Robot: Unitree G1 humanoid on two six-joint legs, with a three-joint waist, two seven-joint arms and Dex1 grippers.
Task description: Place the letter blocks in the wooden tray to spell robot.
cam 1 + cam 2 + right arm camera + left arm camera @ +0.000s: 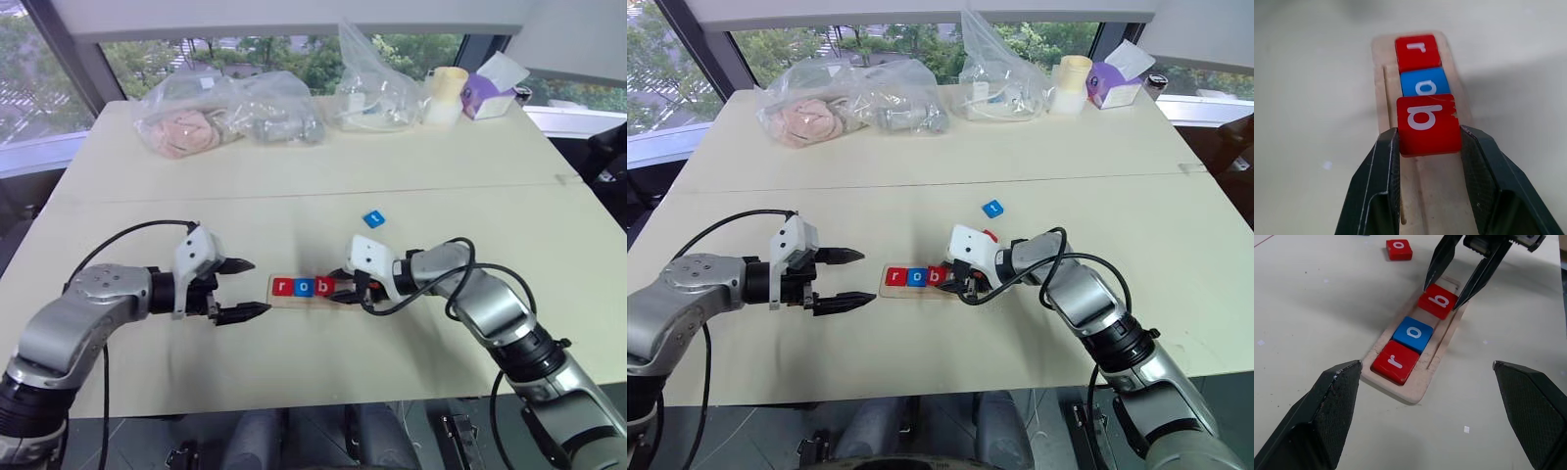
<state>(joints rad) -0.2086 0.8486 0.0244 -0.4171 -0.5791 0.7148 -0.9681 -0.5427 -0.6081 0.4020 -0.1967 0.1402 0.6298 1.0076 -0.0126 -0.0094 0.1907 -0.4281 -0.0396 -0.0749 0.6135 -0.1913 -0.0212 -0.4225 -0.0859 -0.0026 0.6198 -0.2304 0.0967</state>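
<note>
A: Where's the tray?
B: Mid-tabletop, between the two arms. Its slot holds a red r at the end nearer the left arm, then a blue o touching it.

A: And the b?
B: Red, third in line, just behind the o. The right end effector is clamped on it, one finger on each side edge. Whether it sits flat in the slot I can't tell.

A: The other tiles?
B: A second red o lies loose on the tabletop just beyond the tray. A blue tile lies further out, its letter too small to read.

A: The left end effector?
B: Fingers spread wide, gripping nothing, near the tray's r end, apart from it.

A: Anything else?
B: Plastic bags and a tissue box along the far edge.
</note>
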